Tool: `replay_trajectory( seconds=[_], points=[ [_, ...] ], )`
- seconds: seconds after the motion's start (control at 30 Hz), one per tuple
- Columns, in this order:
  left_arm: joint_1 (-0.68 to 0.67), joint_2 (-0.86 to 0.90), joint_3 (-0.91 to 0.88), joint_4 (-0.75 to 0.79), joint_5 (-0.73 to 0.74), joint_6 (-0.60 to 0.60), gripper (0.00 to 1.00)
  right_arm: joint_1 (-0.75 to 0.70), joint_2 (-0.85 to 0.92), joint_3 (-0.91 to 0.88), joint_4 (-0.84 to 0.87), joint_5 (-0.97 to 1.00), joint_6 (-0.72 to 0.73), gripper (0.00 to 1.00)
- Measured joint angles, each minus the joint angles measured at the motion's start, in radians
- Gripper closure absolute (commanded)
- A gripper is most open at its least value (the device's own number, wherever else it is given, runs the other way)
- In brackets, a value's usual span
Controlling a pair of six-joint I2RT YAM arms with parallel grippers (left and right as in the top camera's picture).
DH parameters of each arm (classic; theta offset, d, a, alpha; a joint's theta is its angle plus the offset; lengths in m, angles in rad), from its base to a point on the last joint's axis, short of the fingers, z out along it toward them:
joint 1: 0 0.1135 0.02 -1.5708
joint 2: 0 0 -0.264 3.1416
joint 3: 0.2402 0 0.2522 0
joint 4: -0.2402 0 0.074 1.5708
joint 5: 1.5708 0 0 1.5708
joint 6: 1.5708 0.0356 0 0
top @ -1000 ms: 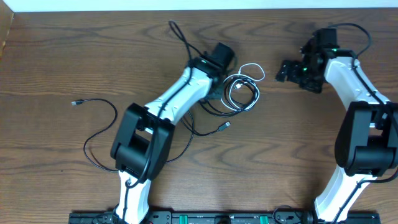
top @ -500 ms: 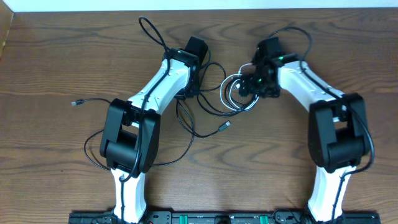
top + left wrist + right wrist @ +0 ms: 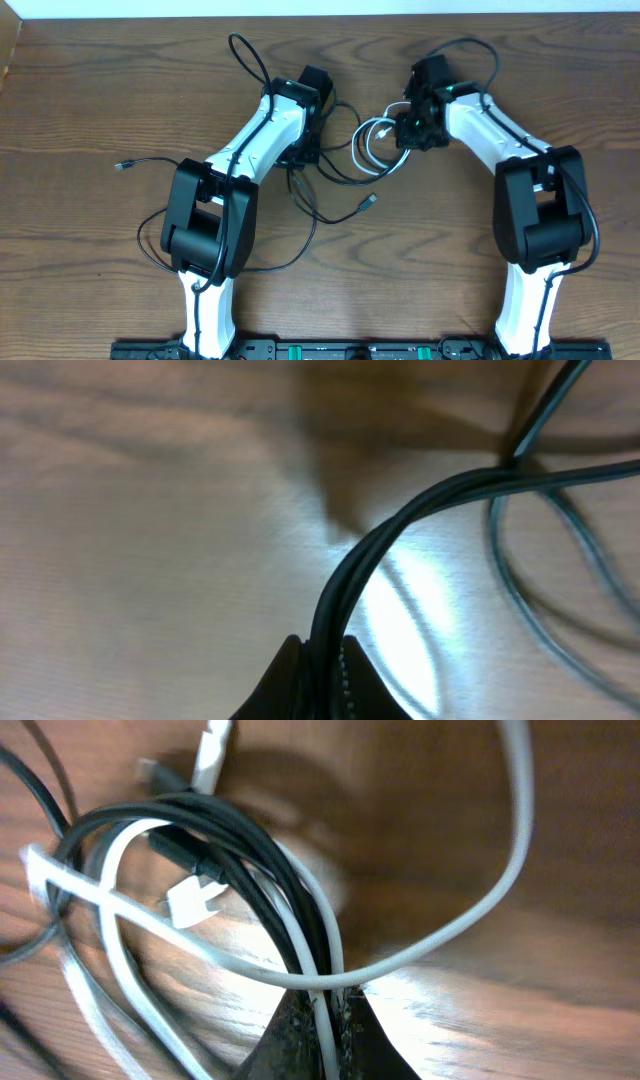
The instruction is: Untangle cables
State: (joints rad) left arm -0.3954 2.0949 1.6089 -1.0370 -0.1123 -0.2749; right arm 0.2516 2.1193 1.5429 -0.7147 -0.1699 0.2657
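Overhead hides grips — wrist views show left tool (image 3: 320,652) clamping black cables (image 3: 400,525), right tool (image 3: 325,1010) white cable (image 3: 503,870).

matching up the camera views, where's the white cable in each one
overhead: white cable looped at centre, just left of the right gripper.
left wrist: not in it.
right wrist: white cable arcs across, down into the gripper at bottom centre.
shared landmark: the black cables, in every view.
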Motion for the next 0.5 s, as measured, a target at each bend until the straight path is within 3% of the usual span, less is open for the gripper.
replay_trajectory(
  seconds=[0.23, 0.5],
  points=[
    [0.024, 0.0, 0.0, -0.092, -0.059, 0.018, 0.93, -0.077, -0.317, 0.046, 0.029, -0.024, -0.007, 0.99],
    [0.093, -0.002, 0.0, -0.162, -0.051, 0.022, 0.93, -0.188, -0.421, 0.048, 0.072, 0.13, -0.011, 0.99]
  ],
)
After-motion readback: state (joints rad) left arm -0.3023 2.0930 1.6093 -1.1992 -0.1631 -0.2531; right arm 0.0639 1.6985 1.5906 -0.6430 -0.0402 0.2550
